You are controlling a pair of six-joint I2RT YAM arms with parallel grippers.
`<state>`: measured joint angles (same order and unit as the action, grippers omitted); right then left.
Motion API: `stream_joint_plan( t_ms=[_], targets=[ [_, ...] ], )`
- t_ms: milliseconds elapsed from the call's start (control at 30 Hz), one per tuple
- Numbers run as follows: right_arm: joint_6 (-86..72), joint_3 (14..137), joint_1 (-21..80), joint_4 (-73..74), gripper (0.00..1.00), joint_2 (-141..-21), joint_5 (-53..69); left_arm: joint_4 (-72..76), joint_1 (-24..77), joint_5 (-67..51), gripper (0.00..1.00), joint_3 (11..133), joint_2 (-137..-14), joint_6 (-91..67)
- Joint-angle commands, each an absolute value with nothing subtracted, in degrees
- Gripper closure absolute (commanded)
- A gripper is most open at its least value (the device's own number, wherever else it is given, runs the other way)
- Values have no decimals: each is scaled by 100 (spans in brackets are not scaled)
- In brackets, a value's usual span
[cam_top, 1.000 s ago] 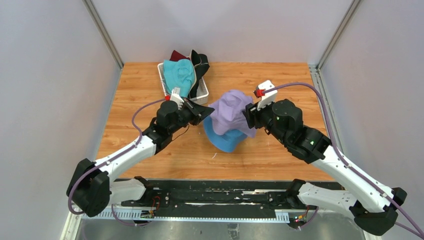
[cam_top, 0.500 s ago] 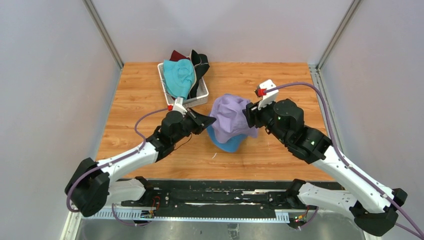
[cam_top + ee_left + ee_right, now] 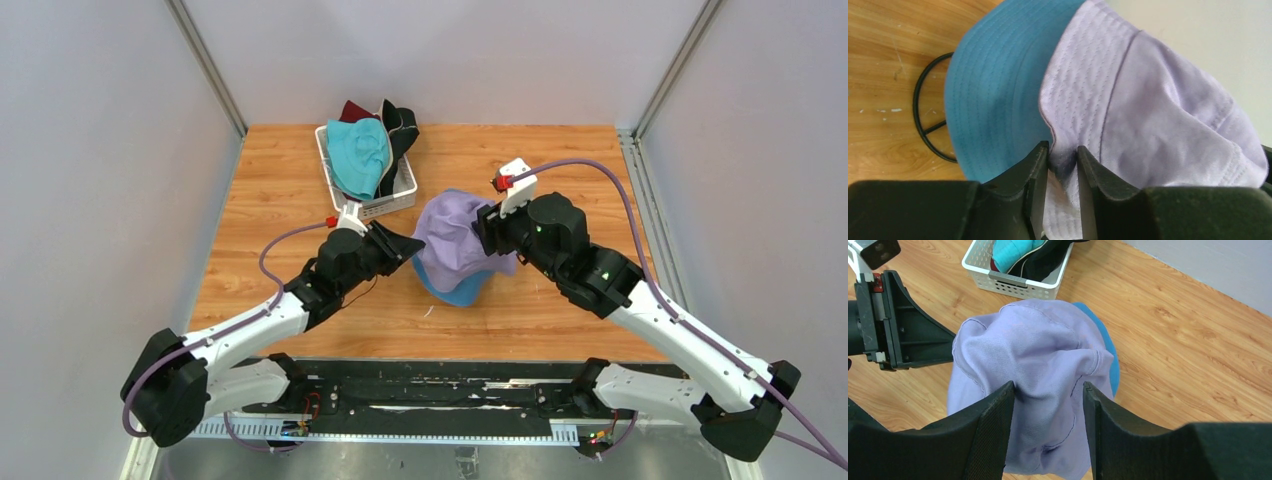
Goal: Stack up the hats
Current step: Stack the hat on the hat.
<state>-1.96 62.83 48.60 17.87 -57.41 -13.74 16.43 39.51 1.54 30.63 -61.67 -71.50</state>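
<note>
Lavender hat (image 3: pixel 455 240), R hand (image 3: pixel 1048 388) part open at crown, L hand (image 3: pixel 1062 151) barely parted at brim, grip unclear

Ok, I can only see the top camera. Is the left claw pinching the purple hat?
Observer: On its wrist camera, the brim of the purple hat sits between the fingers of the left claw, in a narrow gap. I can't tell if they squeeze it.
Operator: Is anything hiding by the blue hat?
Observer: Yes, a black wire ring lies on the table, partly covered by the brim of the blue hat.
Operator: Is the other claw holding on?
Observer: No, the right claw has its fingers apart at the top of the purple hat.
</note>
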Motion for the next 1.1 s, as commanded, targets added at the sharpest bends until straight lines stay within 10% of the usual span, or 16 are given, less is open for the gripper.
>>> stream_joint_plan(
  t_ms=[0, 300, 533, 1067],
  targets=[
    [-208, 6339, 4786, 1630, 48, -5711, -1425, 1388, 4000, 259, 66, 3221, -6263, -6842],
    [-132, 6426, 4623, 1635, 48, -5843, -1412, 758, 3986, 864, 52, 3257, -5969, -6347],
    [-132, 6536, 4535, 1562, 48, -6031, -1298, 987, 3563, 1026, 21, 2767, -5358, -6156],
    [-104, 6393, 4533, 1643, 48, -5766, -1263, 8914, 2415, -2653, 33, 2029, -8666, -8011]
  ],
)
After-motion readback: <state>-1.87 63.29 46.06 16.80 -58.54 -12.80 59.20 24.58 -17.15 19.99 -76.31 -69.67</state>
